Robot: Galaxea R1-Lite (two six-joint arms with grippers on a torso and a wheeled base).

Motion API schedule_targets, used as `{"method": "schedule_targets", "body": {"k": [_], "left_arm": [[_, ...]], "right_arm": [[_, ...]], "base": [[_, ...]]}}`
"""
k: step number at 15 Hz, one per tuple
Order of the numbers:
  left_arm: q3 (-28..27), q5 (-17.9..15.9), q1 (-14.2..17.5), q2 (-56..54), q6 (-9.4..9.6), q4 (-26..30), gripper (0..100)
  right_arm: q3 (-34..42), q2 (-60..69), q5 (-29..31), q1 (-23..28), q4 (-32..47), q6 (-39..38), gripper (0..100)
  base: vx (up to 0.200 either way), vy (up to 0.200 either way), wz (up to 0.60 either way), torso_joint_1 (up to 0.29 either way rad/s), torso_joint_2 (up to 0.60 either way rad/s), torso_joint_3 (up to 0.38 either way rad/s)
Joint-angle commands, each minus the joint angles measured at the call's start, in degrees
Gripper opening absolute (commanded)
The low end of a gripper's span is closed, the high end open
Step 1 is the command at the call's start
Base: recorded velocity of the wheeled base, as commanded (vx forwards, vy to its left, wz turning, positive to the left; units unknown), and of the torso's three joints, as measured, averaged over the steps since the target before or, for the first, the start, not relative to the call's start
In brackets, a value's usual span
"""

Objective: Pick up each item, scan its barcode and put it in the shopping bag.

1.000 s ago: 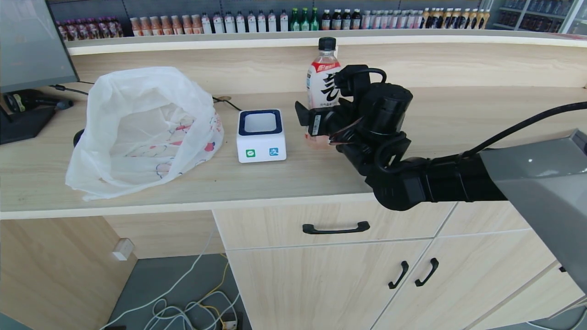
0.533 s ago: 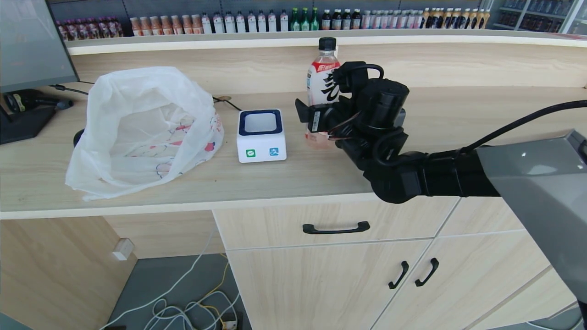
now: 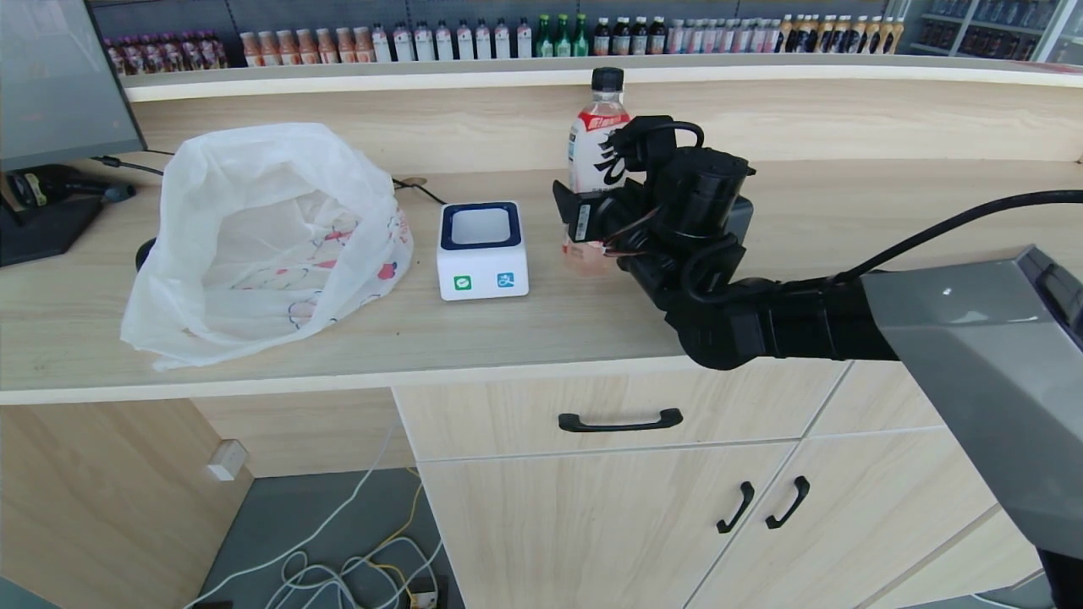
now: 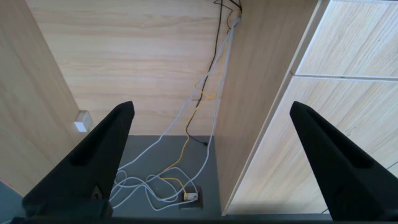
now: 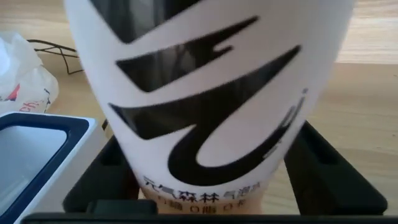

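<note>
A clear drink bottle with a black cap and a white label stands upright on the wooden counter, right of the white scanner box. My right gripper is open at the bottle's lower half, one finger on each side. In the right wrist view the bottle sits close between the dark fingers, with the scanner box beside it. The white plastic shopping bag lies open at the counter's left. My left gripper hangs open below counter height, holding nothing.
A monitor and a handheld scanner stand at the far left. A raised ledge runs behind the counter. Cabinet doors and a drawer handle sit below the counter. Cables lie on the floor.
My right arm has pushed forward, so its fingers reach further around the bottle. The bottle has shifted slightly back and right. The bag and scanner box are unmoved.
</note>
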State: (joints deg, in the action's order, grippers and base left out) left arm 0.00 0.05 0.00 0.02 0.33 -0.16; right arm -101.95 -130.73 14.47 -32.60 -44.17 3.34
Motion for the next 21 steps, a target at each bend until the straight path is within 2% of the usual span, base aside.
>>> {"method": "schedule_targets", "body": {"k": [1, 9, 14, 18, 21], "left_arm": [[0.0, 0.04, 0.0, -0.02, 0.02, -0.02, 100], [0.0, 0.04, 0.0, -0.02, 0.02, -0.02, 100], [0.0, 0.04, 0.0, -0.02, 0.02, -0.02, 100], [0.0, 0.04, 0.0, -0.02, 0.02, -0.02, 100], [0.0, 0.04, 0.0, -0.02, 0.02, -0.02, 100]], "right_arm": [[-0.18, 0.04, -0.14, -0.01, -0.04, -0.09, 0], [0.0, 1.71, -3.57, 0.08, -0.13, -0.18, 0], [1.32, 3.29, -3.66, -0.1, -0.13, -0.09, 0], [7.64, 8.48, -3.66, -2.21, -0.22, -0.09, 0], [15.73, 15.07, -3.66, -3.17, -1.01, 0.09, 0]], "base": [[0.0, 0.0, 0.0, 0.0, 0.0, 0.0], [0.0, 0.0, 0.0, 0.0, 0.0, 0.0], [0.0, 0.0, 0.0, 0.0, 0.0, 0.0], [0.0, 0.0, 0.0, 0.0, 0.0, 0.0], [0.0, 0.0, 0.0, 0.0, 0.0, 0.0]]}}
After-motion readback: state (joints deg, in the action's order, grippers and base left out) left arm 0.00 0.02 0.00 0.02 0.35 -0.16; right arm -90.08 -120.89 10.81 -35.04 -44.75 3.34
